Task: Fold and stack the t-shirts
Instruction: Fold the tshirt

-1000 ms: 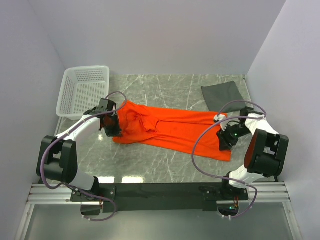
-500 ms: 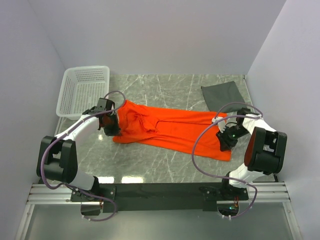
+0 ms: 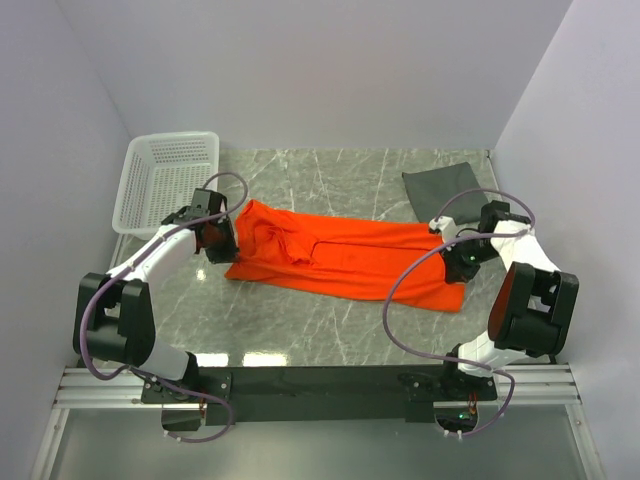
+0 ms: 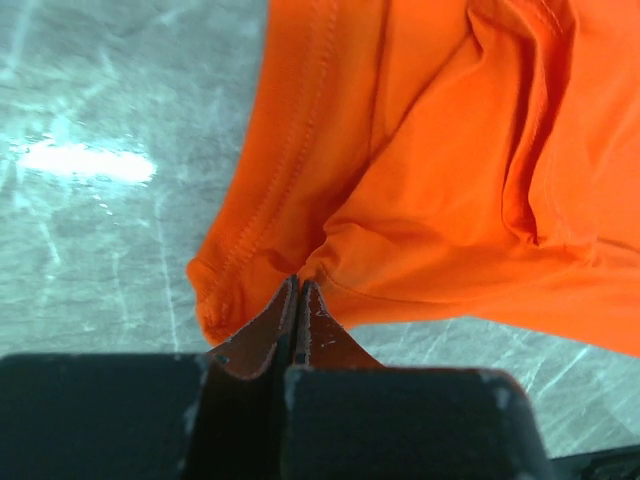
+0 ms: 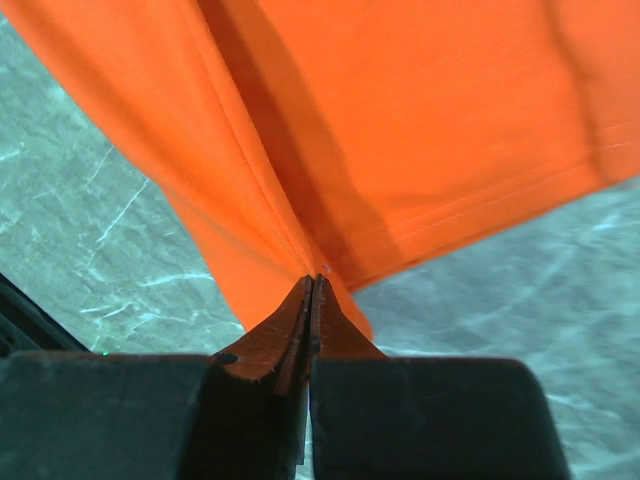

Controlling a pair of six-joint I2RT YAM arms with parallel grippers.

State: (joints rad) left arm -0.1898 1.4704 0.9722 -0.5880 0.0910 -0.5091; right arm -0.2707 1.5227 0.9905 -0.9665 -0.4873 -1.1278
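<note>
The orange t-shirt lies stretched lengthwise across the marble table, half folded along its length. My left gripper is shut on its left end; in the left wrist view the gripper pinches a bunched fold of orange cloth lifted off the table. My right gripper is shut on the shirt's right end, where its tips clamp the hem of the orange cloth, also raised. The dark grey t-shirt lies folded at the back right.
A white lattice basket stands at the back left, close to my left arm. Grey walls close in the table on three sides. The black rail with the arm bases runs along the near edge.
My right gripper has closed on the shirt's right end and moved it back and up. My left gripper, still shut on the left end, has shifted slightly toward the back.
</note>
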